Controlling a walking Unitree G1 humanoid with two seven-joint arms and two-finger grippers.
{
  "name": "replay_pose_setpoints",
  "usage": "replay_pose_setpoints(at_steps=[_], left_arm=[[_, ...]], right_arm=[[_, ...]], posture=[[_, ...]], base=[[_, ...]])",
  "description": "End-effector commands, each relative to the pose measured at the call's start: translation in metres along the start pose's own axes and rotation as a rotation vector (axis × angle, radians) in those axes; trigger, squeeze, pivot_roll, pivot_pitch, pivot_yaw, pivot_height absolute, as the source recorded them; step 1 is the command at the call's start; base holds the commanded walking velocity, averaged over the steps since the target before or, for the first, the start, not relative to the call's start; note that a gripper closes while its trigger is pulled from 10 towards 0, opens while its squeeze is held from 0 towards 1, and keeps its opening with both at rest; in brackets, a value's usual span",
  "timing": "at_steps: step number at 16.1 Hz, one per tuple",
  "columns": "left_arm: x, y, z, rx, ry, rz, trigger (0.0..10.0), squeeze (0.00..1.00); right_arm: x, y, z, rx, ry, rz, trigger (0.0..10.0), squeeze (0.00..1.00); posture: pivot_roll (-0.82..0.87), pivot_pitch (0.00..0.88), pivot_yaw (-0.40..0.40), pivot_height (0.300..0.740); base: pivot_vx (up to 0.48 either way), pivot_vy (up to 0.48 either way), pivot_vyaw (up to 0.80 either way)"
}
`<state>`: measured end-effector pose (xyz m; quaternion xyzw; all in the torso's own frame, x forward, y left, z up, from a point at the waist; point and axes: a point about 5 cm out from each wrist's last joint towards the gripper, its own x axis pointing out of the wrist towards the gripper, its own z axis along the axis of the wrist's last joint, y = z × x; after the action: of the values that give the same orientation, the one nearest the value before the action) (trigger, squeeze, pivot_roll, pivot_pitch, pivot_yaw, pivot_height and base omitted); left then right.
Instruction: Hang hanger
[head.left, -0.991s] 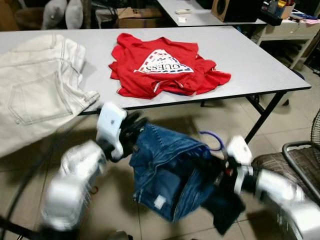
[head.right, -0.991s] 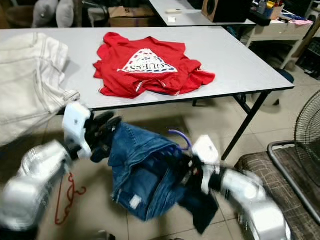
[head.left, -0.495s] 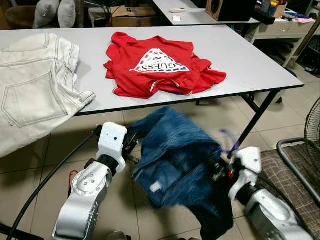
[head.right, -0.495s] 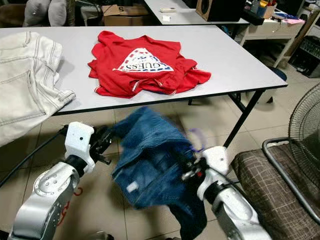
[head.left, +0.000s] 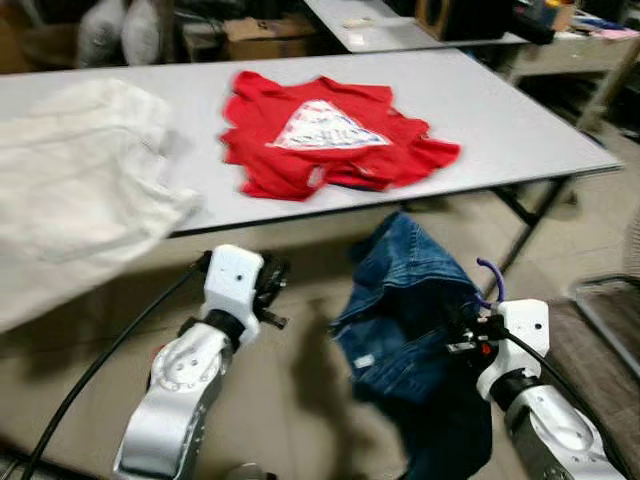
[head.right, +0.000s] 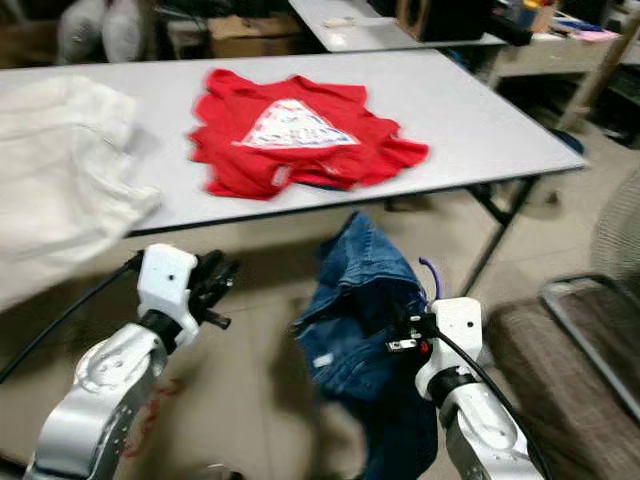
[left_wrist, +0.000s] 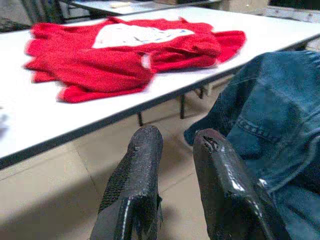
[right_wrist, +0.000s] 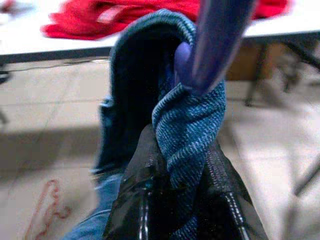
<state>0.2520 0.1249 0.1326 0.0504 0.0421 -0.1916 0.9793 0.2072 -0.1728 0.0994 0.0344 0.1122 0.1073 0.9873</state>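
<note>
Right gripper (right_wrist: 177, 200) clamped on a fold of the denim jacket (head.left: 415, 300), purple hanger (right_wrist: 212, 45) hook rising just past its fingertips. Jacket hangs from that grip above the floor, below the table (head.left: 520, 130) edge. Left gripper (left_wrist: 172, 175) nearby, off the jacket, fingers narrowly apart and empty. Beyond them, red shirt (head.left: 330, 140) and pale jeans (head.left: 70, 190) lie on the table.

Blue denim jacket (head.left: 405, 310), purple hanger (head.left: 491, 278)

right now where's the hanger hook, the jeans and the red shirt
hanger hook (head.left: 490, 277), left eye view, top of its curve
jeans (head.left: 405, 310), left eye view, mid fabric
red shirt (head.right: 300, 135), right eye view, its white print
</note>
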Motion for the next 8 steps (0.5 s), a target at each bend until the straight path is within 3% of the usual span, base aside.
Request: replay_pose_setpoints(at_steps=[1, 4, 8], left_arm=[[-0.001, 0.003, -0.001, 0.011, 0.005, 0.002, 10.0, 0.0], [-0.002, 0.002, -0.002, 0.001, 0.006, 0.002, 10.0, 0.0], [-0.016, 0.008, -0.017, 0.005, 0.057, 0.051, 10.0, 0.0]], right_arm=[[0.001, 0.012, 0.012, -0.017, -0.065, 0.053, 10.0, 0.0], [0.001, 0.025, 0.009, -0.045, -0.039, 0.168, 10.0, 0.0], [-0.003, 0.027, 0.006, -0.087, -0.001, 0.275, 10.0, 0.0]], posture=[[0.0, 0.049, 0.026, 0.74], [0.01, 0.048, 0.023, 0.74], [0.02, 0.054, 0.015, 0.74]], base=[[0.0, 0.315, 0.8], [0.0, 0.105, 0.8], [0.0, 0.0, 0.8]])
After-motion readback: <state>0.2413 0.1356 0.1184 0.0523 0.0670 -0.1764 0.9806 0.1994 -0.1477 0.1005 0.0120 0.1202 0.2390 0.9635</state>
